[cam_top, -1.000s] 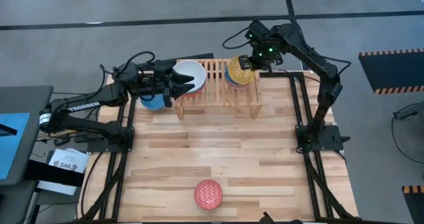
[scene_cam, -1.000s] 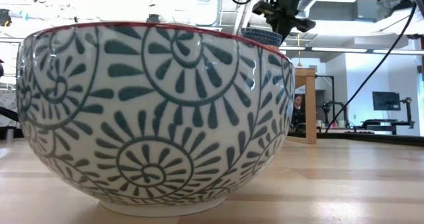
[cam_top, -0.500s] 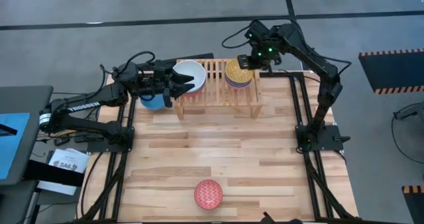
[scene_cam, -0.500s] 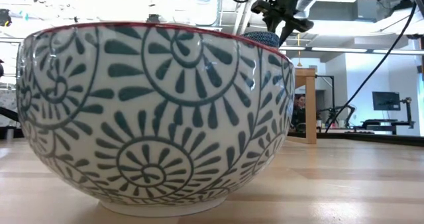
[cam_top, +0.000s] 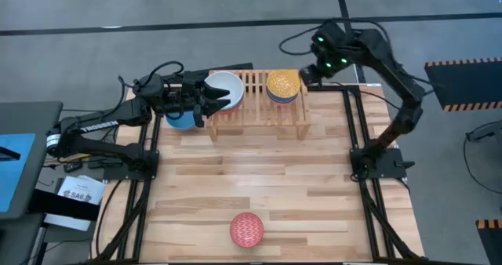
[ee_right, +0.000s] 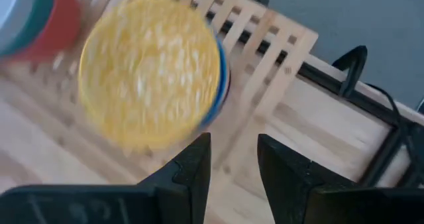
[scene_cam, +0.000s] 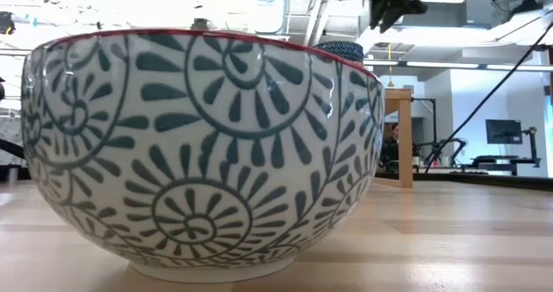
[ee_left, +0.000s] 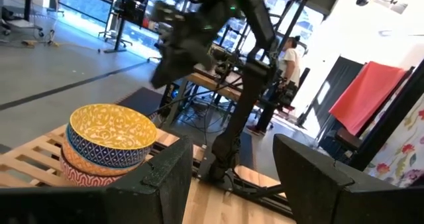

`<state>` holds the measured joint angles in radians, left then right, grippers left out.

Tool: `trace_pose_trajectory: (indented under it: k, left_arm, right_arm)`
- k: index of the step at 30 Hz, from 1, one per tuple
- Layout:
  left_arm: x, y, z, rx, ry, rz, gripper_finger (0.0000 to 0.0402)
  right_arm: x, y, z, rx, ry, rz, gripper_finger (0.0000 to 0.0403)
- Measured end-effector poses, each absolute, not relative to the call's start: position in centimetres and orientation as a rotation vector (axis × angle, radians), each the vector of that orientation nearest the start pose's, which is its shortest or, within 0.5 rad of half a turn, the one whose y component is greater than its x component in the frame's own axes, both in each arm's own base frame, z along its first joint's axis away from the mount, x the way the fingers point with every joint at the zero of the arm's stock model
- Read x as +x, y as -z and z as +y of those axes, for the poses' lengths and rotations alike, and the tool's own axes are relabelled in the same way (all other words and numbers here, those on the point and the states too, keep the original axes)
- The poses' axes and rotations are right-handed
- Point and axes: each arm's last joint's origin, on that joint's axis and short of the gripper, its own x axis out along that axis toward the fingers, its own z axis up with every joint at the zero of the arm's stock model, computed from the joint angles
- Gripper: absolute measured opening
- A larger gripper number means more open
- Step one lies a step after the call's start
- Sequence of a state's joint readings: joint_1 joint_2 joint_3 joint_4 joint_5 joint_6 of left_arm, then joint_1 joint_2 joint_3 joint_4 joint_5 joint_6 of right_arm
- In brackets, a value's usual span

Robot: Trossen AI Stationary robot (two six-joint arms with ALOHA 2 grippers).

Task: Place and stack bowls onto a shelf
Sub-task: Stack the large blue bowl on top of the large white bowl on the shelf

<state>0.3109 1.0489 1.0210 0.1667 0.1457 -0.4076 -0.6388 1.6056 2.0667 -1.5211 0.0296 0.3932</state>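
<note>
The light-wood shelf stands at the table's far edge. On its left end is a stack topped by a white bowl, on its right end a stack topped by a yellow patterned bowl, which also shows in the left wrist view and the right wrist view. A plain blue bowl stands on the table left of the shelf. A red patterned bowl stands near the front edge and fills the low view. My left gripper is open over the white bowl's left rim. My right gripper is open and empty, right of the yellow bowl and above it.
The middle of the shelf between the two stacks is bare slats. The plank tabletop between the shelf and the red bowl is free. Both arm bases stand at the table's left and right edges. A person stands in the room behind.
My right gripper has gone up and toward the table's right edge, away from the yellow bowl. The yellow bowl stays on top of the right stack on the shelf. My left arm has kept still.
</note>
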Motion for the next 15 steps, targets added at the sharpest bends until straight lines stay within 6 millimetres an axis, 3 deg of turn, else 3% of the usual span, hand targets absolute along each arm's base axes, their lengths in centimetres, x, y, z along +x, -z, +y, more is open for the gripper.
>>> trace_pose_trajectory:
  k: [7, 15]
  left_arm:
    - [21.9, -39.4, 7.4, -0.354, -0.219, -0.129, 0.0195]
    - [21.7, -38.9, 8.0, -0.351, -0.292, -0.091, 0.0195]
  right_arm:
    - [17.7, -44.2, -11.8, 0.58, 0.725, 0.886, 0.0147]
    - [15.4, -41.5, -6.7, 0.477, 0.525, 0.539, 0.015]
